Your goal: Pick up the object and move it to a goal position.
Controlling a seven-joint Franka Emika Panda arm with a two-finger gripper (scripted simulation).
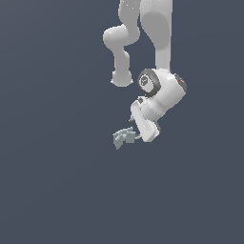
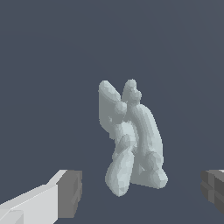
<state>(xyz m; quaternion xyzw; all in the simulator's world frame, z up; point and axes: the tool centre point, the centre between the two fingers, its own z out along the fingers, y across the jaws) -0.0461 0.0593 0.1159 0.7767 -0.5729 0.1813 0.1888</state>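
The object (image 1: 124,137) is a small pale grey-green lump with stubby prongs, lying on the dark floor just to the exterior view's left of the white hand. In the wrist view the object (image 2: 131,140) fills the middle of the picture, with one fingertip (image 2: 70,192) on one side of it and the other fingertip (image 2: 214,192) on the other. My gripper (image 2: 142,192) is open, its fingers wide apart and touching nothing. In the exterior view the gripper (image 1: 135,127) hangs tilted from the arm, close to the object; its fingers show only as small dark stubs there.
The white arm (image 1: 157,33) comes down from the top of the exterior view, with an elbow link (image 1: 119,47) bending toward that view's left. All around lies a plain dark blue-grey floor (image 1: 57,190).
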